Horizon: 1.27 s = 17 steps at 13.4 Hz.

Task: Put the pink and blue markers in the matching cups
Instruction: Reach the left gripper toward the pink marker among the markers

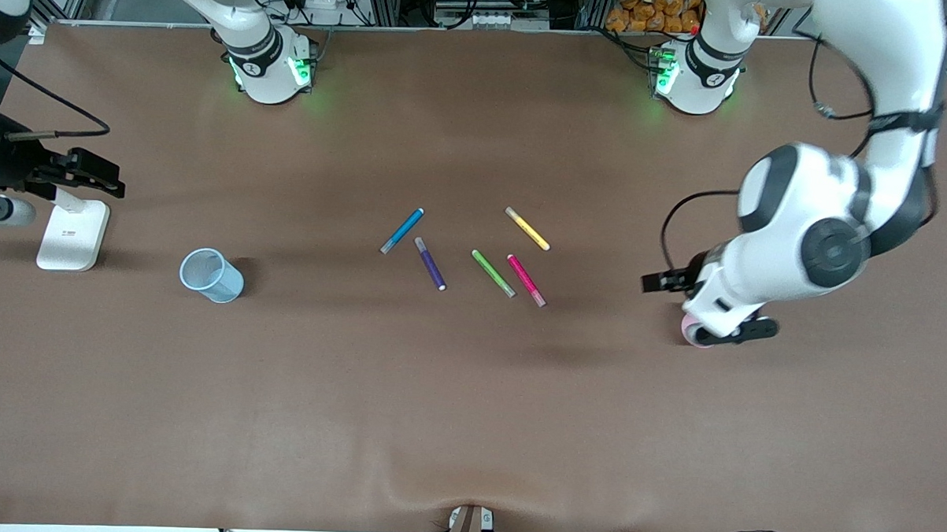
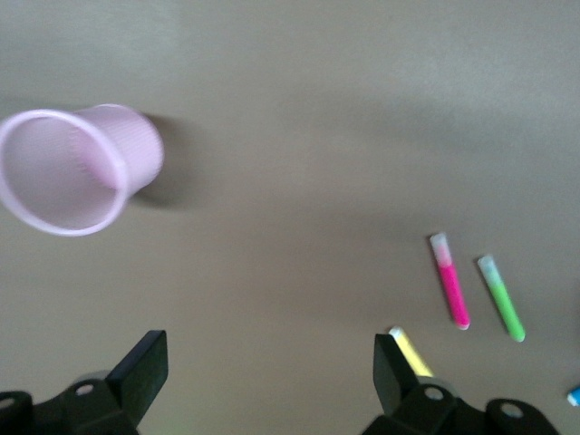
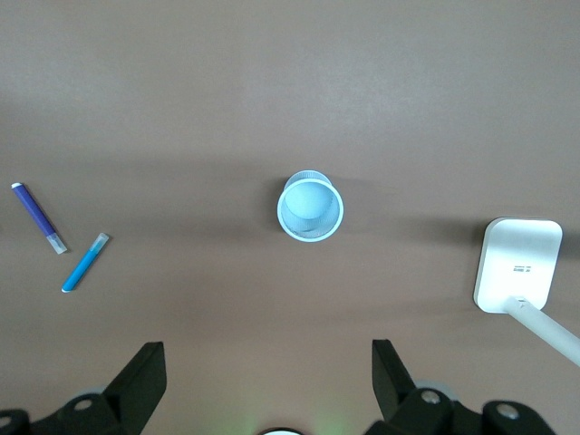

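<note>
The blue marker (image 1: 402, 230) is lying flat on the table at the centre of the front view, slanting, its clear cap end lower. The pink marker (image 1: 526, 280) is lying flat lower and further right in the frame, cap end lower. The pale blue mesh cup (image 1: 211, 276) is standing upright at left. The pale pink mesh cup (image 2: 70, 169) is standing at right, mostly hidden in the front view.

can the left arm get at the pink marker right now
Probably yes: the open left gripper hangs near the pink cup, and the pink marker lies uncovered, apart from the green one.
</note>
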Each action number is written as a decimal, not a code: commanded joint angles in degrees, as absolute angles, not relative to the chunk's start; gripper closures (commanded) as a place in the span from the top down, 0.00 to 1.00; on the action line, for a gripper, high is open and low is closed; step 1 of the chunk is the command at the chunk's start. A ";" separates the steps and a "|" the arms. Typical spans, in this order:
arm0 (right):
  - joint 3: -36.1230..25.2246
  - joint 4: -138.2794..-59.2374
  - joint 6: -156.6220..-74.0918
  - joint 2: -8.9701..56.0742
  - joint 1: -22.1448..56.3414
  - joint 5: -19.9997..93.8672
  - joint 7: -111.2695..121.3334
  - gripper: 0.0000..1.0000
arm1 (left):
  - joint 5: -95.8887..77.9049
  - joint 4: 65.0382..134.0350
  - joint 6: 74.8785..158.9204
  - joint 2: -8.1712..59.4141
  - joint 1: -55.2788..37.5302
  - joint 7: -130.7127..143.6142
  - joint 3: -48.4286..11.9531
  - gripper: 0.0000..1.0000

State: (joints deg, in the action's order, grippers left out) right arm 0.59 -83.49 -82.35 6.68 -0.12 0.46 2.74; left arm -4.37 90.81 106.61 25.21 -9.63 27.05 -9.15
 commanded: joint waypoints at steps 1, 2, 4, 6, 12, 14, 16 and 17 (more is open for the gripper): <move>1.05 -82.44 -82.09 8.25 -0.79 0.18 3.52 1.00 | -5.27 89.56 111.51 29.95 -13.52 36.43 -9.23 1.00; 1.05 -82.27 -82.09 9.74 -0.70 -0.43 3.52 1.00 | -5.88 89.56 113.53 31.88 -15.28 40.22 -9.23 1.00; 1.05 -82.27 -82.09 12.21 -0.79 -0.79 3.60 1.00 | -6.15 89.56 117.05 35.23 -17.48 45.42 -9.23 1.00; 1.05 -82.18 -82.09 13.88 -0.70 -1.05 3.60 1.00 | -7.03 89.21 120.65 37.78 -18.80 48.16 -9.23 1.00; 1.05 -82.70 -84.11 15.99 -1.85 0.87 -2.17 1.00 | -10.55 89.03 128.76 43.41 -22.06 52.47 -9.14 0.91; 1.23 -83.23 -84.37 16.52 -0.97 1.84 -4.30 1.00 | -12.21 89.03 128.85 44.12 -22.24 53.43 -9.14 0.80; 1.23 -83.23 -84.46 17.14 -0.53 4.55 -8.59 1.00 | -12.48 89.03 128.85 44.91 -22.32 53.52 -9.14 0.71; 1.23 -83.41 -84.46 17.57 -0.09 5.70 -10.01 1.00 | -12.48 89.12 128.93 45.35 -22.59 53.53 -9.14 0.68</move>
State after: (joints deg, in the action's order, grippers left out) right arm 1.10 -83.69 -84.52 16.63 -0.57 3.54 -6.56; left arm -11.45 90.17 128.70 44.13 -21.94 52.54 -9.40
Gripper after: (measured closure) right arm 0.000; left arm 0.260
